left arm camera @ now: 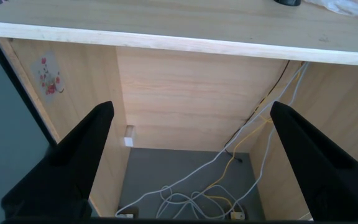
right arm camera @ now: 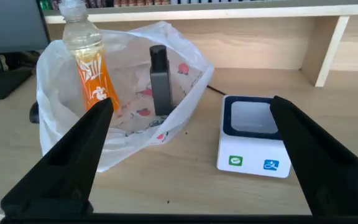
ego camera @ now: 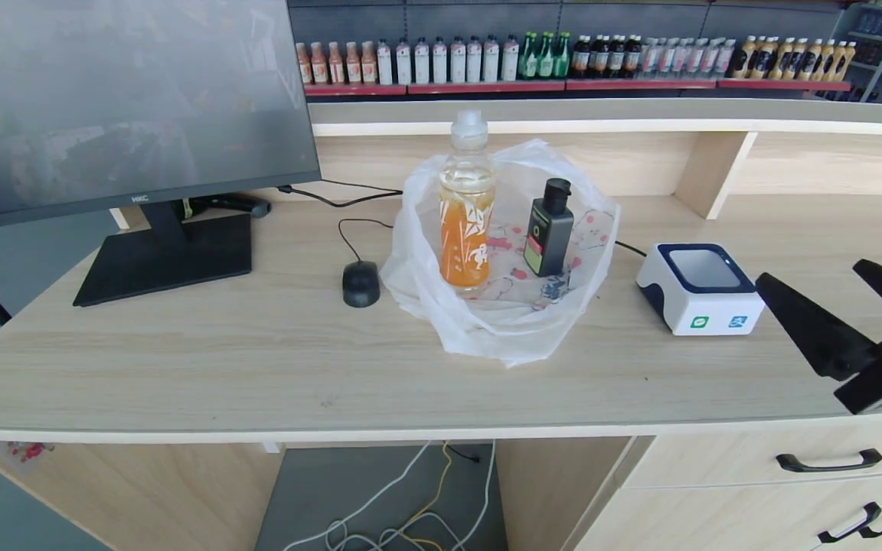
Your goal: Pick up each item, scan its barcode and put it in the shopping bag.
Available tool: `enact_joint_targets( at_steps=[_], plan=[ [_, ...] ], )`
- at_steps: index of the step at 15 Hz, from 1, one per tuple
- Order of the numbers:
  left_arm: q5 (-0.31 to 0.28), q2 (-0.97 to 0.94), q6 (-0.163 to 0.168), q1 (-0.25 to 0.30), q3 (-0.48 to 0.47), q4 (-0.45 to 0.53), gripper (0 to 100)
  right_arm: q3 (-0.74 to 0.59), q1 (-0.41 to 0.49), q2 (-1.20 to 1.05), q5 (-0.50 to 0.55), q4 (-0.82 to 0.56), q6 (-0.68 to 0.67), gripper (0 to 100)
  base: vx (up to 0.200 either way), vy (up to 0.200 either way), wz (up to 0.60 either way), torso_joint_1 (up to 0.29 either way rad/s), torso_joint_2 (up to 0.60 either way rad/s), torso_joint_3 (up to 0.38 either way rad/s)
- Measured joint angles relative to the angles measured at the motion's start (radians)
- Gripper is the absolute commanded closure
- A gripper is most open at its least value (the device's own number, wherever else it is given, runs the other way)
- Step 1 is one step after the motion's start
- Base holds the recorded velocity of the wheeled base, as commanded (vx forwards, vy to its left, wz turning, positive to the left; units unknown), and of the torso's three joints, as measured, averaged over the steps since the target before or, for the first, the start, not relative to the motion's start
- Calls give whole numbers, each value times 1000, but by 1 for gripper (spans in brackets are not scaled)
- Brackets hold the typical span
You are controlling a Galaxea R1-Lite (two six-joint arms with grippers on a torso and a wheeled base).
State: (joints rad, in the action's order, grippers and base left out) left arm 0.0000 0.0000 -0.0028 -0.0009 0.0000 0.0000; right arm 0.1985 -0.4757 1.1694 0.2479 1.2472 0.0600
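A white plastic shopping bag (ego camera: pixel 502 321) lies open on the counter's middle. Inside it stand an orange drink bottle (ego camera: pixel 466 222) with a clear cap and a dark pump bottle (ego camera: pixel 549 229); the right wrist view shows the bag (right arm camera: pixel 61 68), the drink bottle (right arm camera: pixel 91 68) and the pump bottle (right arm camera: pixel 160 84). The white and blue scanner (ego camera: pixel 699 288) (right arm camera: pixel 253 137) sits right of the bag. My right gripper (ego camera: pixel 831 291) (right arm camera: pixel 188 134) hangs open and empty beside the scanner, at the counter's right edge. My left gripper (left arm camera: pixel 191 140) is open in front of the counter's front edge.
A monitor (ego camera: pixel 127 99) on a black stand occupies the left of the counter (ego camera: pixel 219 352), with a black mouse (ego camera: pixel 360 283) beside the bag. Cables (left arm camera: pixel 210 186) hang under the counter. Drawers with black handles (ego camera: pixel 828 463) sit at lower right. A raised ledge (ego camera: pixel 793 115) backs the counter.
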Motion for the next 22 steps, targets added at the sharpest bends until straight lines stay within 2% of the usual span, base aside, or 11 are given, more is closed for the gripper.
enact_joint_targets(
  at_steps=[2,3,8,9,11,12,14,17,18,22],
  plan=[
    [0,0,0,0,0,0,0,-118,0,-134,0,-73,-10,0,0,0,0,0,0,0],
    [0,0,0,0,0,0,0,-151,-1,-206,0,-169,-26,0,0,0,0,0,0,0],
    [0,0,0,-1,0,0,0,-190,-36,-678,-29,-874,-66,0,0,0,0,0,0,0],
    [0,0,0,0,0,0,0,-191,-47,-781,-39,-994,-68,0,0,0,0,0,0,0],
    [0,0,0,0,0,0,0,-187,-53,-946,-56,-1138,-71,0,0,0,0,0,0,0],
    [0,0,0,0,0,0,0,-184,-38,-991,-63,-1184,-73,0,0,0,0,0,0,0],
    [0,0,1,0,0,0,0,-182,64,-1026,-69,-1221,-73,0,0,0,0,0,0,0],
    [0,0,1,-1,0,0,0,-181,330,-1019,-73,-1235,-73,0,0,0,0,0,0,0],
    [0,0,0,-1,0,0,0,-180,380,-1026,-74,-1236,-72,0,0,0,0,0,0,0],
    [0,0,0,-1,0,0,0,-193,443,-1099,-43,-1189,-60,0,0,0,0,0,0,0]
  ],
)
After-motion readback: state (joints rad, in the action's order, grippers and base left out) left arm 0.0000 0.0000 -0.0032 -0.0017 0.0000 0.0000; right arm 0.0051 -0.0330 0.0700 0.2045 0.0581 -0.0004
